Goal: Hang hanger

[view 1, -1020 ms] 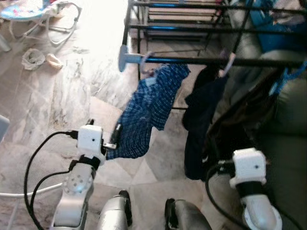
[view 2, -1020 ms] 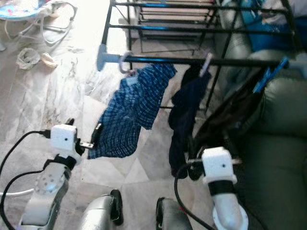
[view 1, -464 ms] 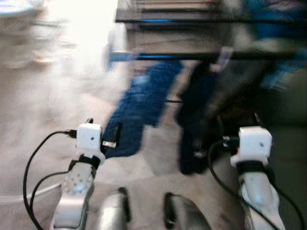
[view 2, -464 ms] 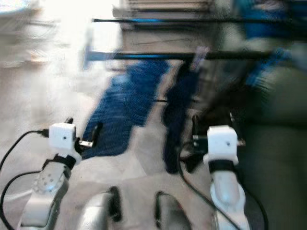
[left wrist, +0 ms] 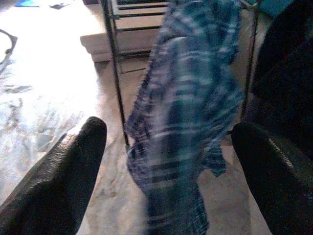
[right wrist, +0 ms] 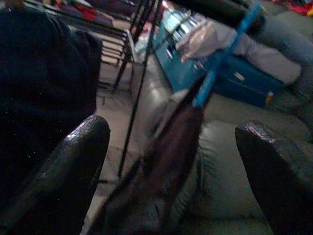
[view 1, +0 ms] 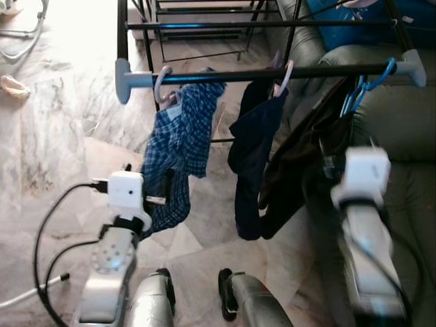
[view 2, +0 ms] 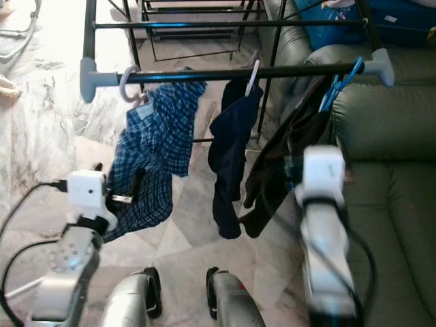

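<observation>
I see the blue hanger [view 1: 364,85] hooked over the black rail [view 1: 272,73] of the drying rack [view 1: 204,24], near the rail's grey end cap on my right, with a dark brown garment [view 1: 300,170] drooping below it against the green sofa [view 1: 402,136]. In my right wrist view the same hanger [right wrist: 222,54] and the brown cloth sit between the two black fingers [right wrist: 63,171], which stand wide apart with nothing pinched. My right gripper [view 1: 340,146] is raised in front of that garment, just below the hanger; its arm reads blurred in the head views. Further along the rail, a pale hanger carries a navy garment [view 1: 248,143], and near the left end cap another pale hook holds a blue plaid shirt [view 1: 177,143]. My left gripper [view 1: 165,185] is up close to the lower part of that shirt; the left wrist view has its fingers [left wrist: 58,181] spread with the plaid cloth hanging in the gap, untouched as far as I can tell. Marble floor [view 1: 61,136] lies under the rack.
</observation>
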Robot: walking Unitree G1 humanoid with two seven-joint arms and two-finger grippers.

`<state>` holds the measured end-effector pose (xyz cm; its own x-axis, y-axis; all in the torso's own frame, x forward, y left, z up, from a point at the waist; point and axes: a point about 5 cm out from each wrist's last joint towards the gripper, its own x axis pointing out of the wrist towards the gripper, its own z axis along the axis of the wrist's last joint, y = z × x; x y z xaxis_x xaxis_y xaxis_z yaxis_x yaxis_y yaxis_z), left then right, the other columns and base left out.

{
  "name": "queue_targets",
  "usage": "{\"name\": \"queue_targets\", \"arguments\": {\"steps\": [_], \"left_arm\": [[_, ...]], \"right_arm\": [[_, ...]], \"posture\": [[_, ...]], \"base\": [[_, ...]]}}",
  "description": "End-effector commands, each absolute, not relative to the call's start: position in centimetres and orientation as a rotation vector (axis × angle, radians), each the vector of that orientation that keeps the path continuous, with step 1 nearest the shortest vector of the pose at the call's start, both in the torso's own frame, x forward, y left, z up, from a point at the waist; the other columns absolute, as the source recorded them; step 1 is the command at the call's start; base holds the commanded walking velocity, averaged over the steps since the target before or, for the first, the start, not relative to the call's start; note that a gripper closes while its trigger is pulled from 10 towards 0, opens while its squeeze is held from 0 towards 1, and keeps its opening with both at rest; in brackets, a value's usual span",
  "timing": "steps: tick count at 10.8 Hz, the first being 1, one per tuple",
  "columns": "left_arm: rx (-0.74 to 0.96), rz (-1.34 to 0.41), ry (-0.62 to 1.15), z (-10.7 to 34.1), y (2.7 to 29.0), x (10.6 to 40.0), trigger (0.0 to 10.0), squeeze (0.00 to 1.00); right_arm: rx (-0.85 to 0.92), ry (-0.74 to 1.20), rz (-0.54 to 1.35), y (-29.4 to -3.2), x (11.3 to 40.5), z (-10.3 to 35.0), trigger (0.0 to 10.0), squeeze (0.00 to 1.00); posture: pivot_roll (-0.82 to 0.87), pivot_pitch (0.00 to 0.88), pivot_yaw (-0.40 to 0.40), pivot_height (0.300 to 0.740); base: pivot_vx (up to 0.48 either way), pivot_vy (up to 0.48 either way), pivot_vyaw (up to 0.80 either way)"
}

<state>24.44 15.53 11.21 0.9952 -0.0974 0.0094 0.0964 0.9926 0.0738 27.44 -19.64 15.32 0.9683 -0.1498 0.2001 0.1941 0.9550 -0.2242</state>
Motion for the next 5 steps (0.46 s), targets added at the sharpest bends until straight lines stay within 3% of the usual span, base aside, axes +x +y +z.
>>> {"name": "queue_targets", "arguments": {"steps": [1,5], "left_arm": [[0.084,-0.085,0.012,10.7,16.0,24.1,10.0,0.00],[0.142,-0.124,0.013,11.0,15.9,24.5,10.0,0.00]], "right_arm": [[-0.198,-0.125,-0.224,-20.4,27.9,14.3,10.0,0.00],[-0.179,-0.084,-0.343,-22.1,32.7,14.1,10.0,0.00]], "posture": [[0.01,0.315,-0.061,0.740],[0.04,0.337,-0.032,0.740]], "base": [[0.000,0.000,0.00],[0.000,0.000,0.00]]}}
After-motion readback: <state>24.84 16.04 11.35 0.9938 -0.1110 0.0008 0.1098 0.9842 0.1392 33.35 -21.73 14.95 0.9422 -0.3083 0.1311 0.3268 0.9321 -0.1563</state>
